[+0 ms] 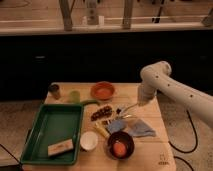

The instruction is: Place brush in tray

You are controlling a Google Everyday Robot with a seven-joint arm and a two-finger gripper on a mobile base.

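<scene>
The brush [123, 110] shows as a thin pale handle slanting down-left from the gripper above the wooden table [150, 150], right of centre. Its small head points toward the dark cluster. My gripper [141, 103] hangs from the white arm [156, 76] that reaches in from the right. It is shut and right at the handle, well above the table. I cannot tell whether the handle is clamped between the fingers or only touched. The dark-green tray [50, 125] lies at the table's left, well apart from the gripper, and holds a tan block [59, 148] near its front.
An orange bowl [102, 91], a green cup [75, 96] and a dark can [54, 91] stand at the back. A dark cluster [101, 112], a yellow-handled tool with a blue pad [109, 127], a blue cloth [142, 129], a white cup [89, 141] and a dark bowl [120, 145] crowd the middle.
</scene>
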